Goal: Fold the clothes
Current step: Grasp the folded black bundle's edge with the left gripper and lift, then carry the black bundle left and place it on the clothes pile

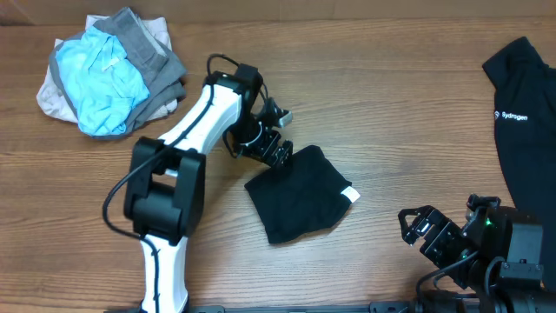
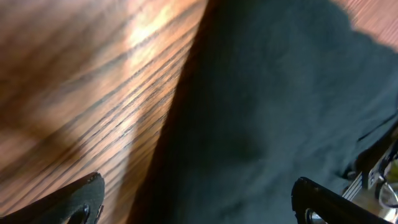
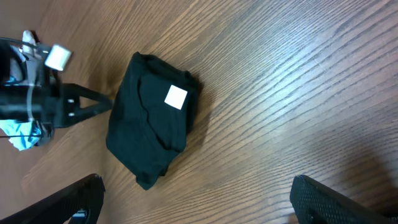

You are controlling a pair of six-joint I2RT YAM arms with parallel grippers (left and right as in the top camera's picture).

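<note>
A wood-grain brown counter [image 1: 391,78] carries two things besides a folded black garment. In the overhead view, a crumpled bundle [image 1: 109,74] lies at the far left corner: a light-blue piece [image 1: 97,87] on top, a grey one [image 1: 156,61] along its right side, and a beige one [image 1: 50,97] showing underneath at the left. At the right edge lies a black shirt [image 1: 532,148], partly cut off by the frame, with small white "Sydrogen" lettering [image 1: 512,116]. Bundle and shirt are well apart.

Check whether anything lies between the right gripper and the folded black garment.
Nothing visible: only bare table lies between the right gripper and the black garment. The left gripper sits at its far edge.
</note>
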